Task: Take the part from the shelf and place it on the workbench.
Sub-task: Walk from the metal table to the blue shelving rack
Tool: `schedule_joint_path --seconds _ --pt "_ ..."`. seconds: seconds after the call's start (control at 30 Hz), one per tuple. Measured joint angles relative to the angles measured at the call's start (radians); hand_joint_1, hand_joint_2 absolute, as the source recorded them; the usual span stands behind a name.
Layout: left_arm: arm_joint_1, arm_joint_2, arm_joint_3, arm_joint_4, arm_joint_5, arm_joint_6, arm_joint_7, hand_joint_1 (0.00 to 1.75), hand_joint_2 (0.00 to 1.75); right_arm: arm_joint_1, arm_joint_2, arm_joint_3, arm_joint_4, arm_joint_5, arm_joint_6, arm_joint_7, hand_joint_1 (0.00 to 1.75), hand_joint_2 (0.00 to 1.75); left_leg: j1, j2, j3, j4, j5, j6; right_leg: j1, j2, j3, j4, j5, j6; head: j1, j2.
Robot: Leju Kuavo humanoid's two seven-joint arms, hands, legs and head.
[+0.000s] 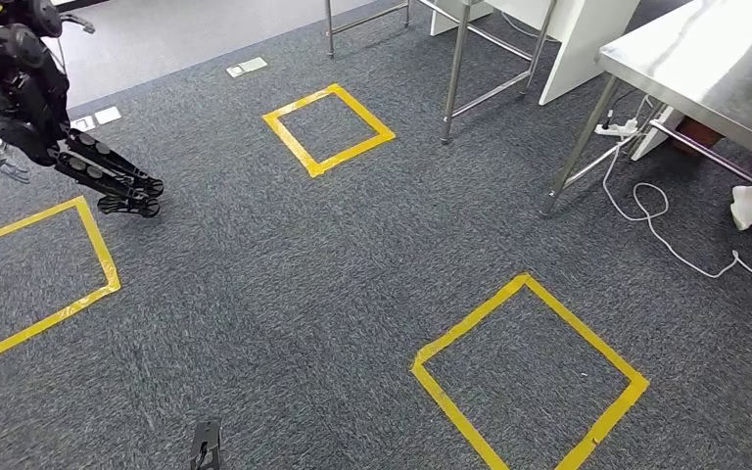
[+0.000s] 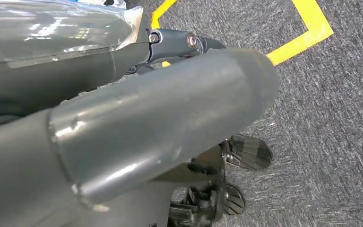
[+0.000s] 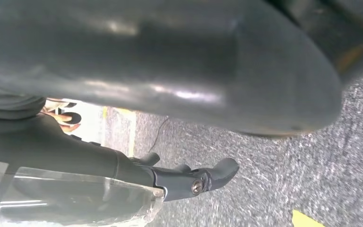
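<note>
From the head view, we look down on grey carpet marked with yellow tape squares. The steel workbench stands at the upper right with a white cable trailing beneath it, and a black robot stands at the far left. We cannot tell where the part lies, so we cannot place it relative to either hand. In the left wrist view, the left hand hangs over the carpet beside a strip of yellow tape, its thick grey thumb apart from the dark fingers, with nothing between them. In the right wrist view, the right hand also hangs above the carpet, thumb and a straight dark finger spread, holding nothing.
</note>
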State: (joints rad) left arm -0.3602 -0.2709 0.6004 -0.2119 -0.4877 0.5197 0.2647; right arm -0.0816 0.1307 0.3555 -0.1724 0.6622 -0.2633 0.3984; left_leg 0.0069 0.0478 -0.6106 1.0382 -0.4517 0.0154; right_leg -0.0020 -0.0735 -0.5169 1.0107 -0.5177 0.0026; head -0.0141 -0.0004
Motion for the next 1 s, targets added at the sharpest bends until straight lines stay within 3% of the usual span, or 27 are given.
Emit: schedule_joint_path --seconds 0.07,0.13,0.17,0.23,0.3,0.33,0.37,0.43,0.5,0.57,0.6,0.67,0.73,0.77,0.8,0.83,0.87,0.93,1.0 --pt "0.000 0.001 0.000 0.000 -0.005 -0.002 0.006 0.00 0.00 0.000 0.001 0.000 0.000 -0.002 -0.006 0.002 0.00 0.00 -0.007 -0.016 0.000 -0.006 0.001 0.010 0.004 -0.012 0.002 -0.002 -0.003 0.009 0.001 0.000" --pt "0.000 0.002 0.000 0.000 -0.007 -0.003 0.011 0.00 0.00 0.001 0.002 -0.001 0.000 -0.003 -0.010 0.002 0.00 0.00 -0.005 -0.032 0.006 -0.019 0.008 0.023 0.002 0.004 -0.004 0.018 -0.020 0.016 0.002 0.000" --pt "-0.001 0.002 0.000 0.000 -0.008 -0.004 0.014 0.00 0.00 0.002 0.002 -0.001 0.000 -0.003 -0.012 0.002 0.00 0.00 -0.002 -0.040 0.009 -0.025 0.012 0.029 0.002 0.022 -0.020 0.055 -0.040 0.016 0.004 0.000" --pt "-0.002 0.002 0.000 0.000 -0.007 -0.007 0.017 0.00 0.00 0.004 0.002 -0.001 0.000 -0.002 -0.016 0.002 0.00 0.00 0.000 -0.058 0.009 -0.028 0.015 0.036 -0.003 0.056 -0.081 0.180 -0.096 0.009 0.008 0.000" --pt "-0.001 0.003 0.000 0.001 -0.007 -0.009 0.021 0.00 0.00 0.005 0.002 -0.001 0.000 -0.001 -0.021 0.001 0.00 0.00 -0.001 -0.079 0.008 -0.027 0.015 0.037 -0.005 0.064 -0.129 0.274 -0.122 0.014 0.009 0.000" --pt "0.000 0.003 0.000 0.001 -0.007 -0.010 0.023 0.00 0.00 0.005 0.002 -0.001 -0.001 0.000 -0.023 0.000 0.00 0.00 -0.001 -0.090 0.009 -0.027 0.015 0.037 -0.007 0.066 -0.129 0.269 -0.110 0.022 0.009 0.000" --pt "0.001 0.004 0.000 0.001 -0.007 -0.011 0.025 0.00 0.00 0.004 0.002 -0.001 -0.001 0.000 -0.024 0.000 0.00 0.00 -0.001 -0.102 0.010 -0.026 0.016 0.037 -0.009 0.069 -0.108 0.223 -0.083 0.033 0.009 0.000" --pt "0.001 0.004 0.000 0.002 -0.007 -0.013 0.025 0.00 0.00 0.005 0.002 -0.001 -0.001 0.002 -0.024 0.001 0.00 0.00 -0.003 -0.125 0.010 -0.022 0.016 0.032 -0.017 0.098 -0.046 0.083 -0.023 0.048 0.009 0.000" --pt "0.001 0.005 0.000 0.002 -0.007 -0.013 0.026 0.00 0.00 0.007 0.002 -0.001 0.000 0.004 -0.024 0.002 0.00 0.00 -0.006 -0.140 0.005 -0.018 0.016 0.023 -0.020 0.119 -0.015 0.008 0.004 0.043 0.008 0.000" --pt "0.002 0.009 0.000 0.002 -0.007 -0.014 0.029 0.00 0.00 0.005 0.004 -0.001 0.000 0.007 -0.024 0.002 0.00 0.00 -0.005 -0.150 0.000 -0.019 0.020 0.013 -0.017 0.110 -0.011 0.003 0.008 0.027 0.008 0.000" --pt "0.004 0.011 0.000 0.002 -0.007 -0.015 0.030 0.00 0.00 0.004 0.005 -0.001 0.000 0.008 -0.024 0.002 0.00 0.00 -0.003 -0.147 -0.003 -0.015 0.017 0.008 -0.017 0.103 -0.008 0.001 0.011 0.021 0.008 0.000" --pt "0.004 0.014 0.000 0.003 -0.007 -0.015 0.032 0.00 0.00 0.004 0.008 -0.001 0.000 0.010 -0.024 0.003 0.00 0.00 0.000 -0.113 -0.025 0.033 -0.014 -0.001 -0.021 0.086 -0.005 -0.003 0.015 0.005 0.003 0.000" --pt "0.004 0.015 0.000 0.004 -0.006 -0.015 0.032 0.00 0.00 0.007 0.009 -0.001 0.000 0.012 -0.024 0.003 0.00 0.00 0.003 -0.072 -0.081 0.153 -0.078 -0.009 -0.018 0.064 -0.005 -0.003 0.014 -0.007 -0.001 0.000" --pt "0.004 0.016 0.000 0.004 -0.004 -0.016 0.032 0.00 0.00 0.008 0.009 -0.001 0.000 0.015 -0.023 0.004 0.00 0.00 0.004 -0.064 -0.113 0.218 -0.105 -0.012 -0.016 0.053 -0.005 -0.003 0.013 -0.009 -0.001 0.000" --pt "0.006 0.018 0.001 0.005 0.000 -0.016 0.032 0.00 0.00 0.009 0.008 -0.001 0.000 0.018 -0.023 0.004 0.00 0.00 0.006 -0.060 -0.134 0.261 -0.116 -0.014 -0.014 0.042 -0.006 -0.003 0.013 -0.010 -0.001 0.000" --pt "0.007 0.020 0.002 0.005 0.004 -0.017 0.032 0.00 0.00 0.009 0.008 -0.001 0.000 0.023 -0.023 0.004 0.00 0.00 0.006 -0.057 -0.137 0.267 -0.109 -0.015 -0.014 0.031 -0.006 -0.003 0.012 -0.011 -0.001 0.000" --pt "0.008 0.022 0.004 0.006 0.008 -0.018 0.031 0.00 0.00 0.009 0.008 -0.001 0.000 0.028 -0.023 0.004 0.00 0.00 0.007 -0.052 -0.121 0.236 -0.086 -0.014 -0.013 0.022 -0.005 -0.003 0.011 -0.012 -0.001 0.000" --pt "0.007 0.029 0.007 0.006 0.014 -0.023 0.030 0.00 0.00 0.008 0.008 0.000 0.000 0.037 -0.023 0.002 0.00 0.00 0.005 -0.019 -0.048 0.101 -0.027 -0.011 -0.010 0.006 -0.001 -0.003 0.007 -0.009 -0.001 0.000" --pt "0.003 0.034 0.010 0.006 0.016 -0.029 0.029 0.00 0.00 0.008 0.008 0.000 0.000 0.045 -0.023 0.000 0.00 0.00 -0.002 0.006 -0.001 0.009 -0.002 -0.002 -0.003 -0.007 0.000 -0.002 0.002 -0.002 0.001 0.000"
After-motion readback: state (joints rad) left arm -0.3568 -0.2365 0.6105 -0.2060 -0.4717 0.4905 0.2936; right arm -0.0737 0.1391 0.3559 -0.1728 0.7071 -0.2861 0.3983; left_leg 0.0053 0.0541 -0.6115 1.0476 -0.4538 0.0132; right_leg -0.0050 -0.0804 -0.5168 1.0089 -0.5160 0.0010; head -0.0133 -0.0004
